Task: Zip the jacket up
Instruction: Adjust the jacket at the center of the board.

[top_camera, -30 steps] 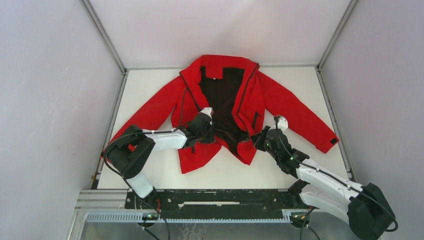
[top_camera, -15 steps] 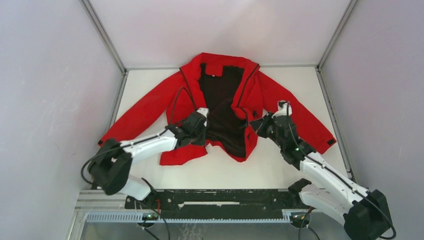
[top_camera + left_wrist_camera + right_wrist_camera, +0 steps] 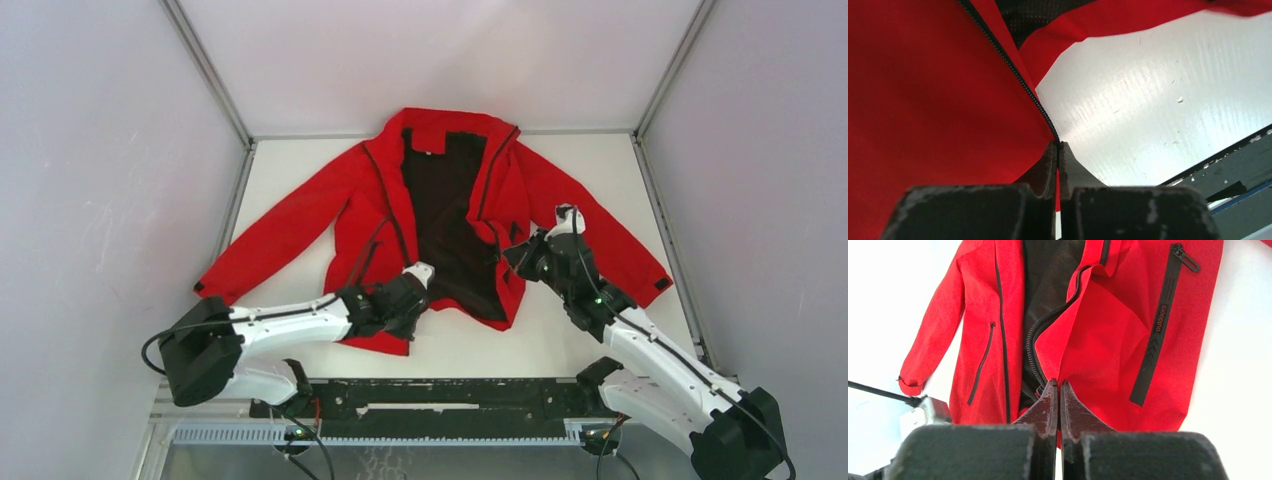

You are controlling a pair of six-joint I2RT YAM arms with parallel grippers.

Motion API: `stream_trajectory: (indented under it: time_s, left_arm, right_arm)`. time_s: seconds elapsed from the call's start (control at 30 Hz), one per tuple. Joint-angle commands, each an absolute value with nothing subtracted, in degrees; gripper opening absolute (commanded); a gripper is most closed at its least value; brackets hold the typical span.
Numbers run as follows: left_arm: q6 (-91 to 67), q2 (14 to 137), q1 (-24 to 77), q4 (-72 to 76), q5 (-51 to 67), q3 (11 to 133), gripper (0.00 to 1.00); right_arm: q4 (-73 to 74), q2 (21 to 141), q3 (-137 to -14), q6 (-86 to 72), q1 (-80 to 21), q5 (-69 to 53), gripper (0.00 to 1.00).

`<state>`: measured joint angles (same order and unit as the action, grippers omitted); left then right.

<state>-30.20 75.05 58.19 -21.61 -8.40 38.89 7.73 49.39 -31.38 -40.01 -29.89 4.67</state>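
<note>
Mid-frame in the top view, jacket (image 3: 350,200) lies unzipped on the white tabletop (image 3: 600,160), black lining showing. Left hand (image 3: 1058,147) is pinched shut on the zipper (image 3: 1018,80) edge of the frame-left panel near the hem; right hand (image 3: 1058,386) clamps the frame-right panel's zipper edge.

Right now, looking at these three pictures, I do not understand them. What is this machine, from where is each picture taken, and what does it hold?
It is two robot arms, the left arm and the right arm, at the near edge of a table. The wide picture comes from a camera above and behind them; each close picture comes from a camera on one wrist. A red jacket lies open on the table. The left gripper and the right gripper are each shut on one zipper edge.
</note>
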Motion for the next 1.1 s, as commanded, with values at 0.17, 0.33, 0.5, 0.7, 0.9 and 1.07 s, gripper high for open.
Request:
stream_trajectory:
  time_s: [0.17, 0.33, 0.5, 0.7, 0.9, 1.07]
  left_arm:
    - [-36.2, 84.07, 65.95, -14.86, -7.14, 41.62, 0.0]
    - [-36.06, 87.93, 66.88, -12.3, -5.62, 42.8, 0.0]
    - [-36.89, 84.48, 67.13, -11.28, -6.84, 41.17, 0.26]
    - [-37.2, 74.06, 67.14, -16.39, -11.11, 40.86, 0.55]
    - [-38.86, 62.74, 67.19, -20.67, -11.41, 40.45, 0.64]
    - [-43.86, 56.06, 67.18, -26.39, -17.33, 37.35, 0.72]
  right_arm:
    - [6.73, 50.45, -33.65, -38.83, -31.16, 6.92, 0.0]
    - [7.56, 49.78, -33.66, -38.46, -31.3, 7.7, 0.0]
    - [8.31, 48.97, -33.51, -38.05, -31.29, 8.23, 0.0]
    - [8.04, 48.81, -33.4, -38.15, -31.43, 7.34, 0.0]
    - [8.86, 48.01, -33.4, -38.22, -31.56, 7.9, 0.0]
    - [8.5, 48.03, -32.89, -38.44, -31.65, 7.91, 0.0]
